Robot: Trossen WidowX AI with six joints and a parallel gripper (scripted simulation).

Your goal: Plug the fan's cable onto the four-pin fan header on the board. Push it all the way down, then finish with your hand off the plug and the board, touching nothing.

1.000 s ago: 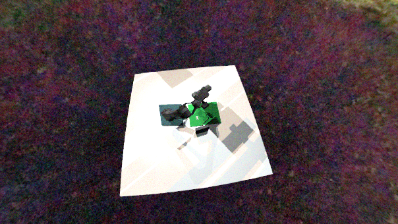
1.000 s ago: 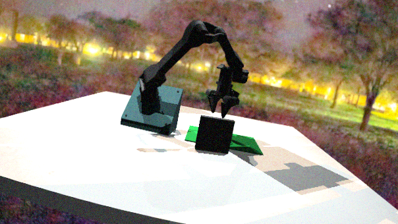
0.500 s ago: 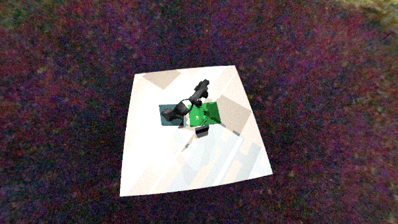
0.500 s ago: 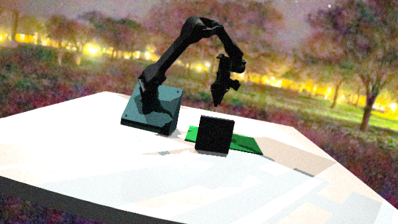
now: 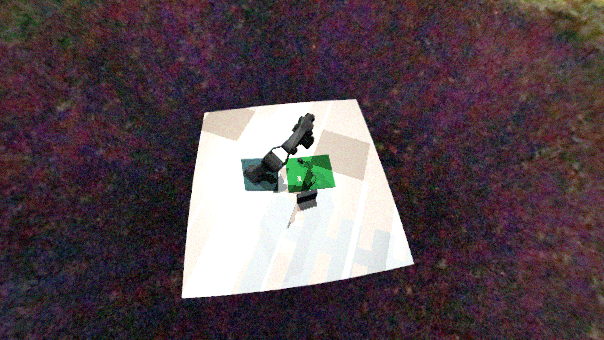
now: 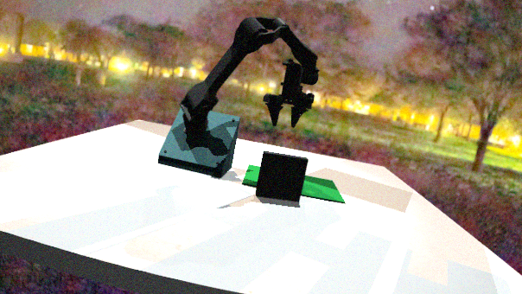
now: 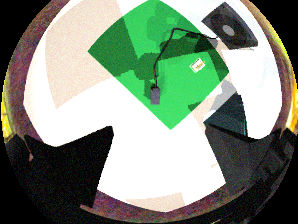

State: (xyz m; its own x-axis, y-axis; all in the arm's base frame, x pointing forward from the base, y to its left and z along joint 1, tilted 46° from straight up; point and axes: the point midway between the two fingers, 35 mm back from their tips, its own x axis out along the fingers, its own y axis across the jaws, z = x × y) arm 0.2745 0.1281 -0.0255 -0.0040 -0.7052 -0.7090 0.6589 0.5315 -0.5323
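Observation:
The green board (image 5: 325, 179) (image 6: 321, 190) (image 7: 172, 114) lies flat on the table. The plug (image 7: 155, 96), a small grey block, is on the board near one corner in the wrist view. The black cable (image 7: 174, 29) runs from it in a bend across the board to the fan (image 5: 307, 199) (image 6: 282, 178) (image 7: 229, 30), which stands upright at the board's edge. The header is visible, and the plug lies apart from it. My gripper (image 6: 284, 125) (image 7: 161, 129) is open and empty, high above the board, with its fingers clear of the plug and cable.
The header, a small white and gold part (image 7: 197, 65), is on the board, nearer the arm's base. The blue-grey base plate (image 5: 251, 183) (image 6: 173, 149) (image 7: 231, 116) stands beside the board. The pale table (image 5: 225, 260) (image 6: 151, 233) carries patches of shadow.

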